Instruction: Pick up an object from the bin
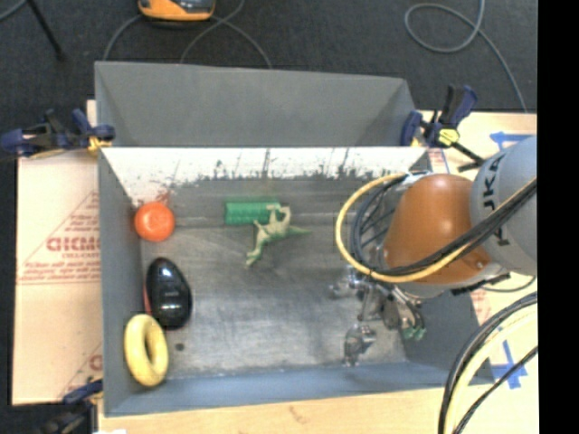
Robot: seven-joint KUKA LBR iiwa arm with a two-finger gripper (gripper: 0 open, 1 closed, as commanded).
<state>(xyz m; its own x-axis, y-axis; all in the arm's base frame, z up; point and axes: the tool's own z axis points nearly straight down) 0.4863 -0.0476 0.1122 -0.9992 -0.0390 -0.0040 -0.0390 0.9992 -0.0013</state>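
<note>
Orange ball [155, 221], black mouse [168, 293], yellow ring [133, 349], green cylinder [244, 212] and green figure [270, 231] lie loose across the left and far-middle of the bin [262, 337], well apart from the gripper [359, 337] at near right, whose opening cannot be told; judged from this, no pick is made yet.

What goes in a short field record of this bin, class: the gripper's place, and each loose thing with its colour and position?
bin: grey metal, five loose things
gripper: right front of the bin, over bare floor, away from all the things
orange ball: left rear
green cylinder: rear middle, lying on its side
pale green toy figure: against the cylinder's right end; contact cannot be told
black oval thing: left side, in front of the ball
yellow ring: left front corner, close to the black oval thing
</note>
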